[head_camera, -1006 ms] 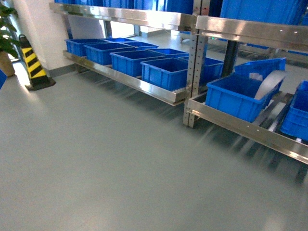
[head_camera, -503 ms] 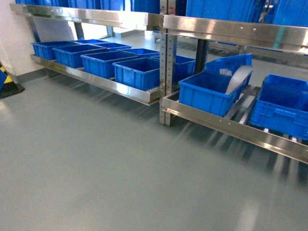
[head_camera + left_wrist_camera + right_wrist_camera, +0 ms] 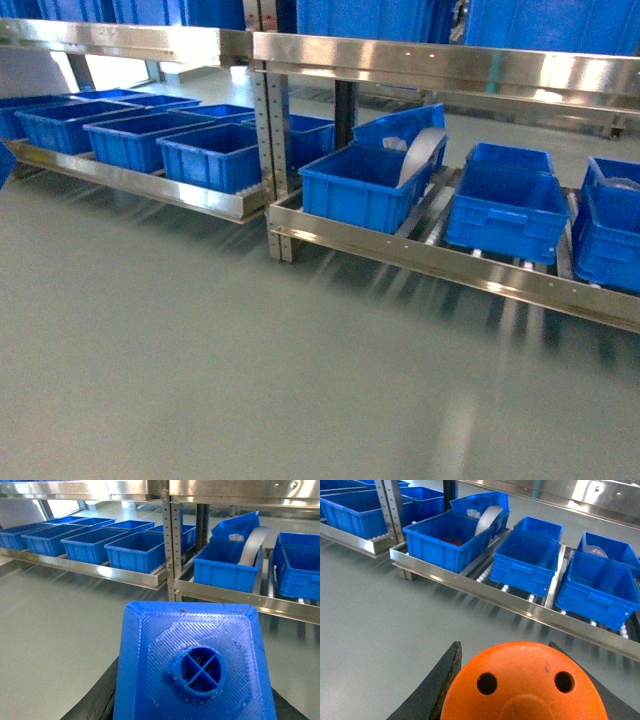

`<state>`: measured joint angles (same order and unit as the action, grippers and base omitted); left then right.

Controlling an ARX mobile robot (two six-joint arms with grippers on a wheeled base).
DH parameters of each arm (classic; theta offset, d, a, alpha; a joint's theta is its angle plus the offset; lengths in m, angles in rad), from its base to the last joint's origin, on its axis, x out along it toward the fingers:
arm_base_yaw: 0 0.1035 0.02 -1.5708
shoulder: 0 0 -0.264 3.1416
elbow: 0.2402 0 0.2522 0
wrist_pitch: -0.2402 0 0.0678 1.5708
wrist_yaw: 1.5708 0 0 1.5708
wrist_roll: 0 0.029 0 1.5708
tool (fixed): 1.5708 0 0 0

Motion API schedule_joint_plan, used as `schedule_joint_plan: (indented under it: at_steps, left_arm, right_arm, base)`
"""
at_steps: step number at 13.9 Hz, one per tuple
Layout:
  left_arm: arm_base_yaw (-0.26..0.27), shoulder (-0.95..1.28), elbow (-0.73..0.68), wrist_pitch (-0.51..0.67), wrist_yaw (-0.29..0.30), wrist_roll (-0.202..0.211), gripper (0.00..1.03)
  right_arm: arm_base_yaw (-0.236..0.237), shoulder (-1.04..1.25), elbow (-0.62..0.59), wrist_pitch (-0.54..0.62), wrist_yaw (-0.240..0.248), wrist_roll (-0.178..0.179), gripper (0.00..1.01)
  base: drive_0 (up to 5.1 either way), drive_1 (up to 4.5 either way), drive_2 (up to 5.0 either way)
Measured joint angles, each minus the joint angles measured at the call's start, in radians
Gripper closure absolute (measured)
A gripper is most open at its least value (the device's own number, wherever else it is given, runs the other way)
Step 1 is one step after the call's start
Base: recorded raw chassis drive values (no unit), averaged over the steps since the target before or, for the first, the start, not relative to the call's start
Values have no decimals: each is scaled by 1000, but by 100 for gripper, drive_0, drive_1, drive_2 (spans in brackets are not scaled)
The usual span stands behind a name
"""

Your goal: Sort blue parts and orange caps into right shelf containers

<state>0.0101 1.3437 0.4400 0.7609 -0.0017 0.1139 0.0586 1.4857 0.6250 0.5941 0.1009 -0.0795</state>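
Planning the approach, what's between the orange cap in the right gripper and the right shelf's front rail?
Only bare grey floor between the orange cap and the right shelf, per the right wrist view.

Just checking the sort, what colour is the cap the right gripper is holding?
Orange cap, seen best in the right wrist view.

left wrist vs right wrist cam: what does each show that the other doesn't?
Left wrist only: a blue part with a round knob on top, held in the left gripper, plus the left rack's row of crates.
Right wrist only: an orange cap with two holes, held in the right gripper, plus a third crate column at far right.
Both: the right shelf rail and its first crate, a grey strip leaning behind it.
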Motion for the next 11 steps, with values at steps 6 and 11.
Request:
schedule_joint_plan:
  at_steps: [6,11]
  left_arm:
    - [0,0,0,0,0,0,59]
    - [0,0,0,0,0,0,59]
  right_arm:
    - [0,0,0,0,0,0,58]
    - [0,0,0,0,0,0,58]
  base:
    - [-160,-160,-160]
    - [-158,-158,-158]
